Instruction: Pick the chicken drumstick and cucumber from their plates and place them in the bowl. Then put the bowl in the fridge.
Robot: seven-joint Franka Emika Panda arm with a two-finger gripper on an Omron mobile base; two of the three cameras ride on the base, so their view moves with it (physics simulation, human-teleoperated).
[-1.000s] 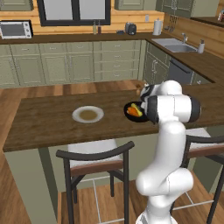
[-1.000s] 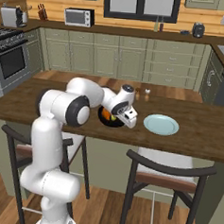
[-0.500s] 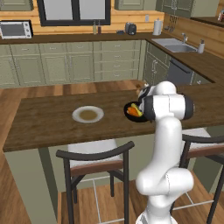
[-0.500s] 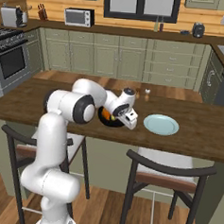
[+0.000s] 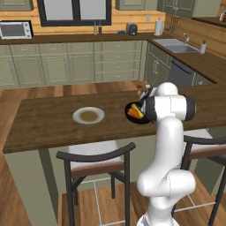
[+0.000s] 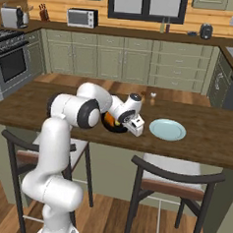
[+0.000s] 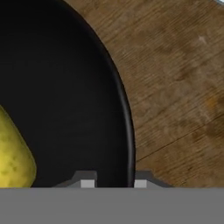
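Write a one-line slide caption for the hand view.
Gripper straddling the black bowl's rim, the cucumber inside, wooden counter beyond.

Olive cabinets [image 5: 79, 66], wooden island counter [image 5: 48, 123]

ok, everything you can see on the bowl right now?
The bowl is round, deep and glossy black, upright on the wooden counter near its front edge. Inside lie a yellow-green cucumber and an orange piece, the chicken drumstick. The gripper has its two fingertips astride the thin rim, one inside, one outside, closed in on it.
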